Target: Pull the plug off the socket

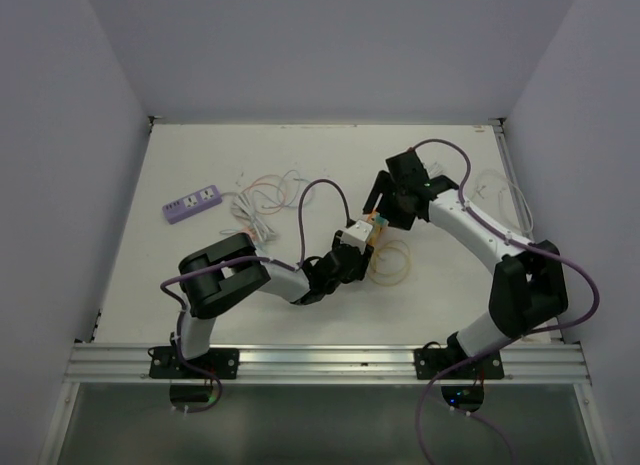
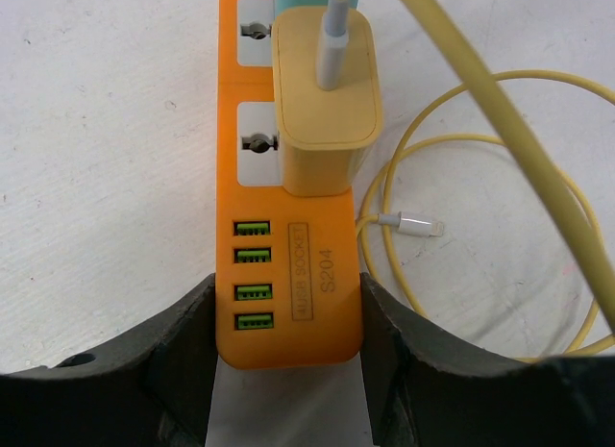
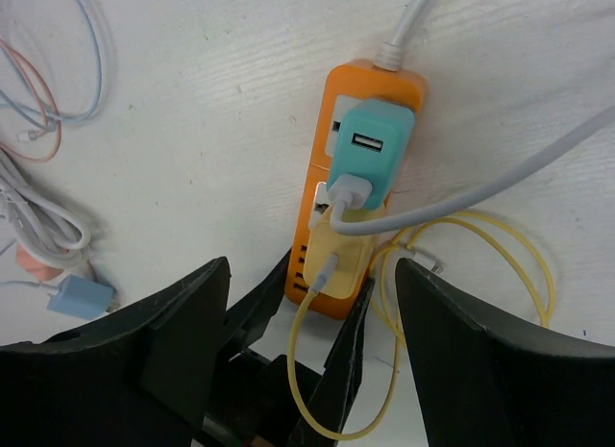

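Left gripper (image 2: 288,322) comes first on our side: its two fingers are closed against the long sides of the orange power strip (image 2: 288,274) at the USB end, pinning it to the table. From there the strip's long axis runs straight away from that gripper, up and to the right in the top view, toward the right arm. Along it we meet the yellow plug (image 2: 325,101), seated in the socket nearest the USB ports, then the teal plug (image 3: 373,149) just beyond it; both stand up from the strip's face. Furthest right, the right gripper (image 3: 309,269) hangs above the strip with its fingers spread wide and nothing between them, the gap set across the strip's width. We judge this arm the one free to pull, and the lift should go straight off the face.
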Controlling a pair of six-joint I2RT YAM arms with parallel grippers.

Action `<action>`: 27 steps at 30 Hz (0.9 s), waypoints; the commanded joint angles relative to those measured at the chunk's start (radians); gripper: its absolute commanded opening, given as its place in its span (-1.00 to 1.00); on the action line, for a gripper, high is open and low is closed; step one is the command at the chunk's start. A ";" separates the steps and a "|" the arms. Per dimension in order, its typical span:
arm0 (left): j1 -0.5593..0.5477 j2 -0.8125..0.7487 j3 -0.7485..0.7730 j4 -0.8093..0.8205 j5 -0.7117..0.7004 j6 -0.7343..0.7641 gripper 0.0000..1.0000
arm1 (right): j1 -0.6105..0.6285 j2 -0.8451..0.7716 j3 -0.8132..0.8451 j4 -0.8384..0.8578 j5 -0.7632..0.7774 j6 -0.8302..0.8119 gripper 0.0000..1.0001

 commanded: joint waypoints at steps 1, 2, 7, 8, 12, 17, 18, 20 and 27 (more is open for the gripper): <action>0.011 0.020 -0.031 -0.042 0.000 0.034 -0.07 | 0.001 -0.042 0.044 -0.063 0.057 0.008 0.48; 0.011 0.020 -0.031 -0.038 0.002 0.035 -0.05 | 0.007 -0.033 0.044 -0.070 0.063 0.016 0.48; 0.011 0.015 -0.057 0.022 0.002 0.057 0.24 | 0.047 -0.008 0.054 -0.107 0.128 0.060 0.48; 0.011 0.015 -0.063 0.043 0.002 0.060 0.28 | 0.058 0.000 0.059 -0.118 0.141 0.070 0.47; 0.011 0.029 -0.069 0.093 0.017 0.078 0.36 | 0.084 0.038 0.093 -0.156 0.178 0.113 0.42; 0.011 0.046 -0.084 0.160 0.043 0.089 0.35 | 0.114 0.087 0.143 -0.205 0.227 0.142 0.38; 0.011 0.046 -0.091 0.177 0.045 0.095 0.36 | 0.116 0.093 0.142 -0.205 0.227 0.145 0.37; 0.013 0.044 -0.107 0.223 0.054 0.109 0.36 | 0.118 0.102 0.139 -0.198 0.224 0.154 0.35; 0.011 0.092 -0.080 0.275 0.042 0.150 0.28 | 0.121 0.127 0.117 -0.182 0.224 0.189 0.29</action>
